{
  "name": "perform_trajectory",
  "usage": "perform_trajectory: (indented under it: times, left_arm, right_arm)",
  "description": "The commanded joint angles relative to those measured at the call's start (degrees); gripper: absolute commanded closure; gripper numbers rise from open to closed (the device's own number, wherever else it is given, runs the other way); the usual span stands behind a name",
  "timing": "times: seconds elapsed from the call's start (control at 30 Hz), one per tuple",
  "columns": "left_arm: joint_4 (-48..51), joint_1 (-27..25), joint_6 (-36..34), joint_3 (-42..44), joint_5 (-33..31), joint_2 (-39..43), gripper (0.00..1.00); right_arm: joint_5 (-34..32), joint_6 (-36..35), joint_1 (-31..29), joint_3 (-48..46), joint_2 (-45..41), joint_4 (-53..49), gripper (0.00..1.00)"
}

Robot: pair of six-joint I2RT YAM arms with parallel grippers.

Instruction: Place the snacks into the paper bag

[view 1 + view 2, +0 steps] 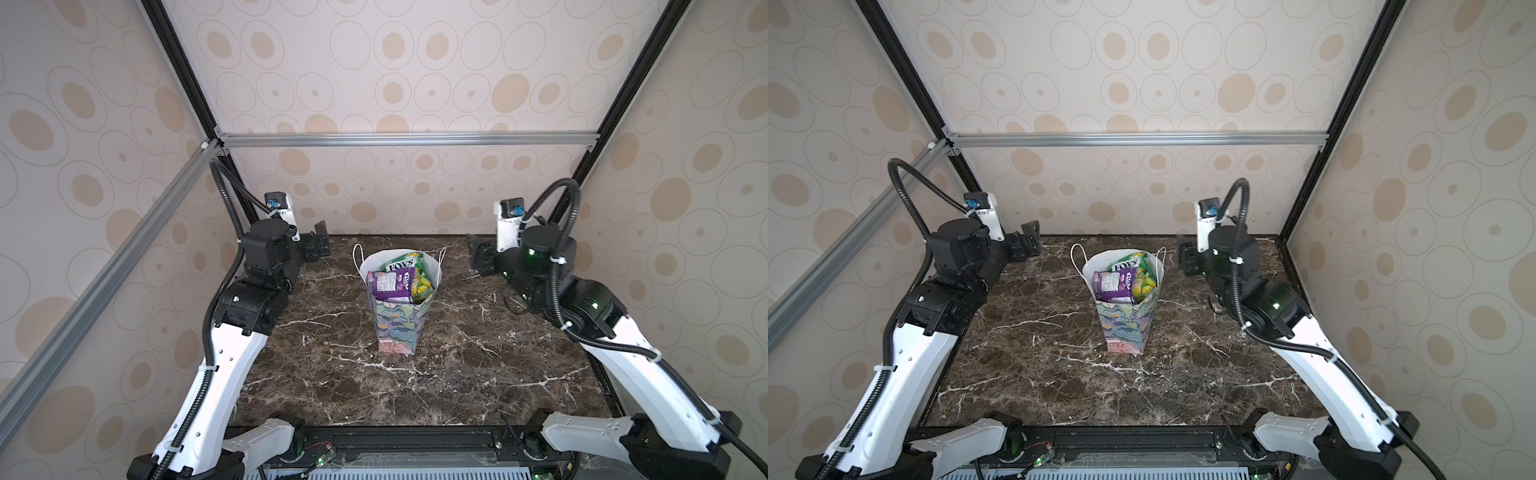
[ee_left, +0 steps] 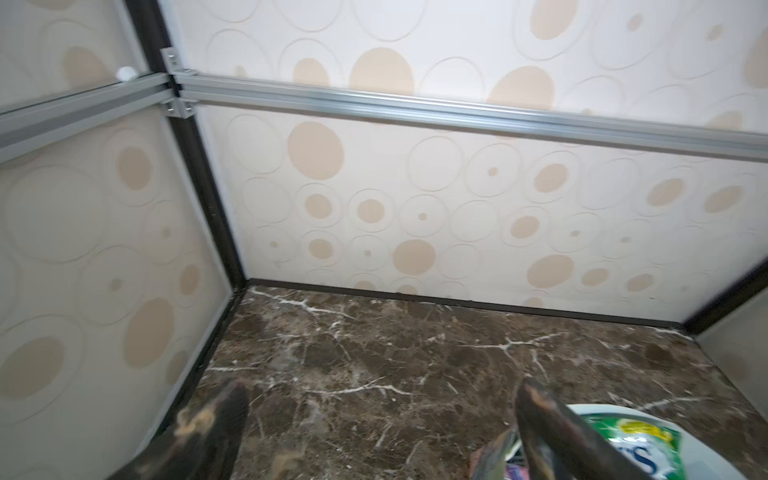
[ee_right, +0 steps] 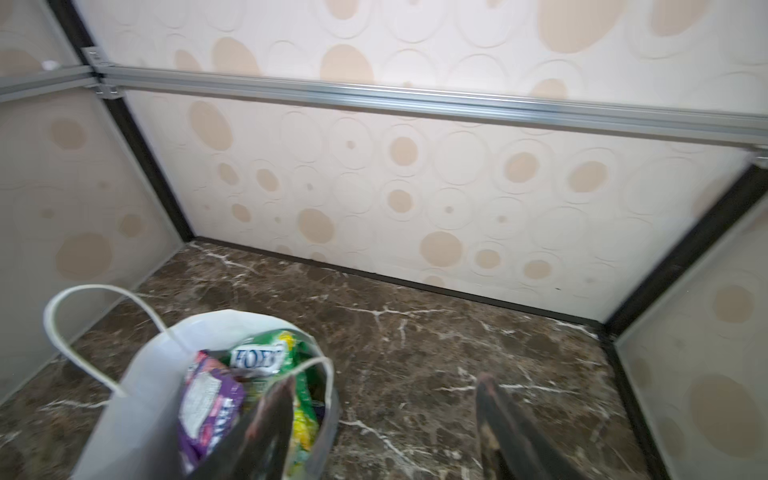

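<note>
Purple and green snacks (image 1: 397, 278) sit inside the upright paper bag (image 1: 397, 328). The left gripper (image 1: 321, 242) and right gripper (image 1: 474, 253) hang spread and empty either side. Best to pull away wide, clear of those cord handles (image 3: 87, 287).

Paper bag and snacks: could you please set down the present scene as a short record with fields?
paper bag: upright, mid-table, mouth open
snacks: inside the bag, seen through its mouth
packets on top: purple packet, green FOX'S packet, yellow-green packet
table: dark marble; no loose packet visible in both top views
left claw: open, empty, apart from the bag
right claw: open, empty, apart from the bag
</note>
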State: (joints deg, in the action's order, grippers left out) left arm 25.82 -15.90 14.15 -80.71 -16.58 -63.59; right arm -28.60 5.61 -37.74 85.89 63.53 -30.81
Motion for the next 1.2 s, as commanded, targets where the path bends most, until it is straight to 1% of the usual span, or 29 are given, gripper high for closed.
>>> perform_trajectory:
  times: [0.0,0.07,0.2,0.27,0.3,0.33,0.37,0.4,0.43,0.5,0.53,0.57,0.63,0.67,0.7,0.73,0.77,0.8,0.83,0.87,0.9,0.93,1.0,1.03,1.07,1.1,1.13,1.17]
  left_arm:
    - [-3.22,2.22,2.73,8.72,-11.9,-0.16,0.0]
    - [-8.92,3.85,4.77,16.55,-14.62,0.99,0.0]
    - [-30.69,6.03,4.26,37.98,-19.33,4.7,0.0]
    - [-40.83,7.0,3.01,46.63,-19.8,5.19,0.0]
    - [-48.01,7.13,0.91,51.21,-19.55,4.81,0.0]
    - [-54.4,7.11,-0.63,54.76,-19.24,3.95,0.0]
    - [-60.92,7.43,-2.28,58.67,-18.33,2.41,0.0]
    - [-65.3,7.92,-3.16,61.0,-17.8,0.63,0.0]
    - [-68.04,8.31,-3.59,62.41,-17.78,-1.1,0.0]
    - [-72.31,9.37,-4.42,64.05,-16.63,-3.9,0.0]
    - [-74.69,9.93,-5.6,64.83,-14.8,-4.73,0.0]
    - [-77.78,10.33,-7.57,65.79,-12.4,-5.68,0.0]
    - [-86.71,10.94,-10.72,68.36,-8.83,-8.05,0.0]
    - [-86.69,12.13,-9.58,68.07,-5.61,-9.01,0.0]
    - [-87.92,13.05,-9.23,67.87,-2.5,-10.63,0.0]
    - [-89.48,13.17,-9.05,68.09,-1.53,-11.89,0.0]
    - [-92.34,13.57,-9.05,68.88,-0.35,-13.34,0.0]
    - [-93.7,13.63,-9.05,69.15,0.45,-14.93,0.0]
    - [-96.14,13.87,-9.49,69.52,1.28,-16.71,0.0]
    - [-96.93,13.88,-10.55,69.44,3.55,-17.9,0.0]
    - [-96.35,13.77,-10.97,68.84,5.39,-19.12,0.0]
    - [-97.81,13.76,-11.3,68.43,6.08,-21.59,0.0]
    - [-101.5,13.64,-13.78,67.06,10.58,-26.54,0.0]
    - [-97.36,13.77,-13.34,66.47,11.27,-25.03,0.0]
    - [-99.13,13.8,-13.5,66.77,11.07,-25.68,0.0]
    - [-98.97,13.85,-13.46,66.61,11.04,-25.7,0.0]
    - [-97.71,13.81,-13.43,66.6,11.17,-25.23,0.0]
    - [-98.96,13.85,-13.43,66.57,11.05,-25.83,0.0]
  right_arm:
    - [-6.62,0.81,5.35,-9.92,-6.74,-2.23,0.24]
    - [-5.34,2.42,10.17,-17.81,-10.95,-0.89,0.21]
    - [-3.79,4.28,18.71,-31.88,-15.47,2.58,0.17]
    - [-4.92,4.19,21.29,-39.53,-16.45,7.93,0.15]
    - [-4.82,3.52,21.45,-44.18,-16.95,12.87,0.14]
    - [-4.69,2.32,23.3,-48.97,-17.32,18.45,0.11]
    - [-3.98,0.33,23.79,-54.7,-17.34,26.23,0.09]
    - [-2.68,-2.06,24.14,-60.25,-16.98,35.34,0.05]
    - [-1.39,-3.8,24.36,-64.36,-15.84,42.73,0.04]
    - [1.08,-7.3,25.17,-70.41,-11.41,56.84,0.01]
    - [1.66,-7.75,25.73,-71.65,-8.7,60.97,0.01]
    - [1.92,-7.64,26.45,-71.48,-5.7,62.5,0.01]
    - [2.21,-6.67,27.0,-68.62,-0.38,61.06,0.0]
    - [3.86,-6.44,27.85,-68.39,2.92,64.54,0.0]
    - [6.92,-6.7,28.84,-68.7,6.65,69.52,0.0]
    - [9.17,-7.61,29.62,-68.85,9.75,73.94,0.0]
    - [9.63,-8.61,29.82,-68.33,12.51,77.47,0.0]
    - [9.86,-8.75,30.01,-67.24,14.12,77.79,0.0]
    - [10.72,-7.3,30.61,-66.26,14.86,76.97,0.0]
    - [14.06,-6.53,31.65,-66.02,15.95,77.4,0.0]
    - [14.5,-6.58,31.74,-66.62,17.86,79.9,0.0]
    - [14.22,-6.46,31.8,-67.84,20.5,84.66,0.0]
    - [15.33,-8.27,31.59,-69.93,27.17,97.04,0.0]
    - [13.66,-9.06,30.76,-69.06,27.13,95.4,0.0]
    - [13.5,-8.8,30.36,-66.85,24.83,86.67,0.0]
    - [16.23,-7.99,30.98,-64.0,23.5,78.87,0.0]
    - [18.45,-7.85,32.21,-63.37,25.66,81.67,0.0]
    - [19.27,-7.6,32.91,-63.39,26.3,83.08,0.0]
